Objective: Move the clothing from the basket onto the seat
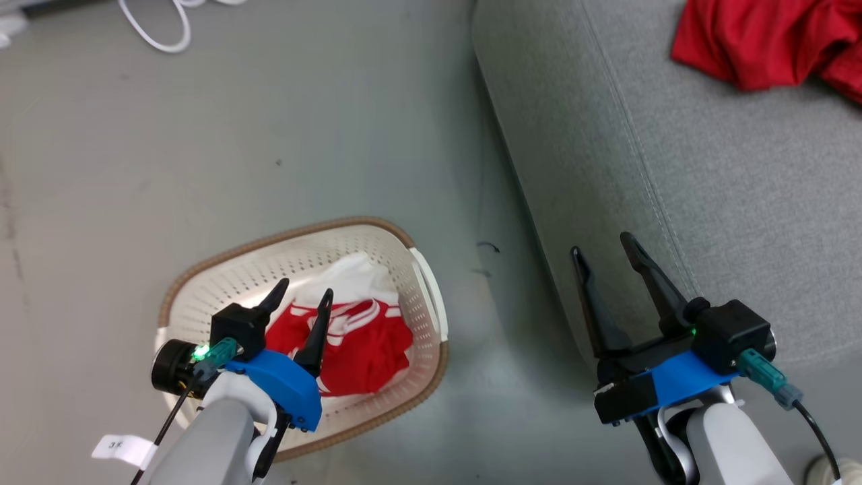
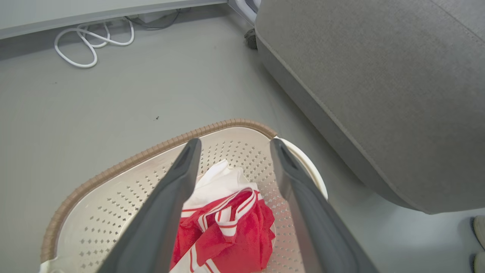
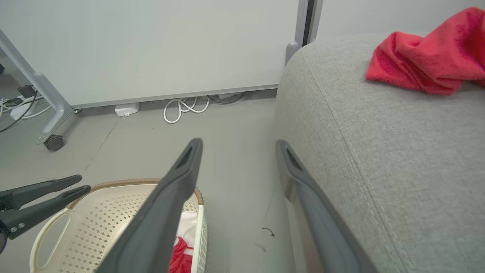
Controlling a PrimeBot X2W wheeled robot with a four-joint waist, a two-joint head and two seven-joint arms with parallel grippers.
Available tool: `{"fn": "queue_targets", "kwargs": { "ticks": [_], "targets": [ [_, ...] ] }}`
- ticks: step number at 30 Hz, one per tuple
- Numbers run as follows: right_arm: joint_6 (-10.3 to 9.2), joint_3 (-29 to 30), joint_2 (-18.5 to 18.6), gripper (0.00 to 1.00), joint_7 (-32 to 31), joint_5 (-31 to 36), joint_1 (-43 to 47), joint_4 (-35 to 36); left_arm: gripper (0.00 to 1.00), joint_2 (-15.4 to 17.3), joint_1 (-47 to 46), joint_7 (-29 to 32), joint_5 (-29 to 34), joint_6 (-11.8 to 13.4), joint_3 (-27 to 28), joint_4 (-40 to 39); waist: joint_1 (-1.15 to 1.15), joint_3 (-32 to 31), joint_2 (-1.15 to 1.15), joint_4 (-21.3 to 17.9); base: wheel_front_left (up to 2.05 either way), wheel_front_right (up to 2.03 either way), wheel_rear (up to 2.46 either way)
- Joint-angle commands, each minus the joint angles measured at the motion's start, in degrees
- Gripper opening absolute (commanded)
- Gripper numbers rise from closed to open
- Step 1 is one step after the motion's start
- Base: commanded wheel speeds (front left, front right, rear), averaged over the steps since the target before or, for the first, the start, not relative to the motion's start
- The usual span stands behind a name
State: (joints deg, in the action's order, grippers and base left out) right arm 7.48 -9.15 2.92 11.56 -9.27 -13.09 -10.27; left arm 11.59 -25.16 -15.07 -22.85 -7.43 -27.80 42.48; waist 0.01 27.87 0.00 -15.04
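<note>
L gripper (image 1: 305,287) lower left, wide, empty, over basket (image 1: 222,289) w/ red-white clothing (image 1: 367,347) inside. R gripper (image 1: 601,243) lower right, wide, empty, by seat (image 1: 707,188) edge. Upper right: red shirt (image 1: 761,40) on seat.

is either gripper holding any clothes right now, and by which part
Nothing is held. The left gripper is open over the red and white garment in the basket; the right gripper is open and empty by the sofa.

A lab or office: a white partition (image 3: 151,49) on castors (image 3: 54,143) at twelve o'clock, loose cables (image 3: 185,108) at its foot, bare grey floor (image 1: 269,135), sofa (image 1: 673,202) at three.
</note>
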Motion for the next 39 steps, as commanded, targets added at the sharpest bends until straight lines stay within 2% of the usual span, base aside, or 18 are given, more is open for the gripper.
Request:
{"fn": "queue_targets", "kwargs": {
  "ticks": [1, 16, 31, 39],
  "targets": [
    [0.03, -0.1, 0.0, 1.0, 0.7, -0.4, -1.1, -0.1, 1.0, 0.5, -1.8, -0.2, -0.4, 0.0, -1.6, 1.6, -0.01, 3.8, 0.0, -2.3, 0.0, 0.0, 0.0],
    [0.03, -2.8, 0.0, 1.0, 2.9, -2.4, -5.4, 0.6, 1.0, 2.8, -12.3, 2.2, -3.4, 0.0, -13.3, 15.9, -0.01, 16.2, 0.0, -3.9, 0.0, 0.0, 0.0],
    [0.03, -4.2, -0.1, 1.0, 3.6, -3.7, -7.6, 0.6, 1.0, 4.2, -17.7, 2.9, -3.7, 0.0, -19.8, 23.8, -0.01, 21.9, 0.0, -5.0, 0.0, 0.0, 0.0],
    [0.03, -4.8, -0.1, 1.0, 3.7, -3.6, -8.2, 1.4, 1.0, 3.9, -21.5, 2.1, -1.7, 2.9, -21.6, 27.9, -0.01, 24.2, 0.0, -5.1, 0.0, 0.0, 0.0]
  ]
}}
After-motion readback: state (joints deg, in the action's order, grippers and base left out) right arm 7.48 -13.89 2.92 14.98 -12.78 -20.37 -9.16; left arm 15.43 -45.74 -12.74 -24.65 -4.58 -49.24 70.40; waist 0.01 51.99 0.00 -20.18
